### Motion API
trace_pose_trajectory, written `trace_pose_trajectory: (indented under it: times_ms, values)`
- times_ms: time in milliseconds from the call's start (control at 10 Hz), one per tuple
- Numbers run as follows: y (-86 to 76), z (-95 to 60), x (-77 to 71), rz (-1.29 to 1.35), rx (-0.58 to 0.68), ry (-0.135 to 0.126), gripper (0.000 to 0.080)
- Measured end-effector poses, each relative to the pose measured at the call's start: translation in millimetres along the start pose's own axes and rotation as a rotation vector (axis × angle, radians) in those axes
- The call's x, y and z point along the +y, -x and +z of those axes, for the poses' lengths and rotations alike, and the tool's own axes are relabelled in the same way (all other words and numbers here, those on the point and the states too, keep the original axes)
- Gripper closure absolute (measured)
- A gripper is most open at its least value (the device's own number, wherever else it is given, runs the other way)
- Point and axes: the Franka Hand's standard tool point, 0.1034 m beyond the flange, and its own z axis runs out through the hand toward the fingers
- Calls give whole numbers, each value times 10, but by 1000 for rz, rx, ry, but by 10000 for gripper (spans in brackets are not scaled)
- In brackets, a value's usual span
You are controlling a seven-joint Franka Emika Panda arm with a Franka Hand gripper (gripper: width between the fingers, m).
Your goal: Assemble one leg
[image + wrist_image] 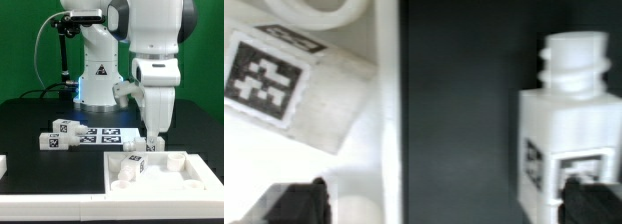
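Two white legs show below my wrist. The leg [573, 105] I judge to be my target lies on the dark desk [446, 90], just beside the panel's edge. Its stubby screw end points toward the exterior view's left and a black-and-white tag sits on its upper face. It is off the panel, so it is loose and not yet fitted.

A second leg [278, 75] rests on the white panel [381, 150] itself, tilted, with its tag facing up. It lies next to a round white part [310, 12] that the frame cuts off.

In the exterior view my arm stands upright over the panel's far edge with the jaws pointing straight down at the desk. That suits picking the leg up from above.

My jaws are spread wide and hold nothing. One fingertip [589, 197] lines up with the tagged end of the leg; I cannot tell whether it touches. The other fingertip [295, 205] hangs over the panel. The leg is therefore not centred in the gap, and I judge a small sideways shift away from the panel is needed before closing.

Two spare legs [67, 127] lie well apart from the panel, toward the exterior view's left. The marker board [110, 134] lies flat between them and the panel.
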Motion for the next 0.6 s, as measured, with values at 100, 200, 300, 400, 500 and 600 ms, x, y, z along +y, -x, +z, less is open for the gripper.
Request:
trace_pose_trajectory:
  times_ms: [100, 200, 300, 400, 500, 600]
  values:
    - [1, -34, -102, -3, -4, 2, 153]
    - [10, -15, -191, 5, -2, 1, 151]
    - [14, -11, -177, 7, -3, 0, 151]
    - [15, -10, -173, 7, -2, 0, 151]
    - [16, -5, -179, 7, -2, -2, 151]
    - [15, 16, -203, 9, -1, -3, 151]
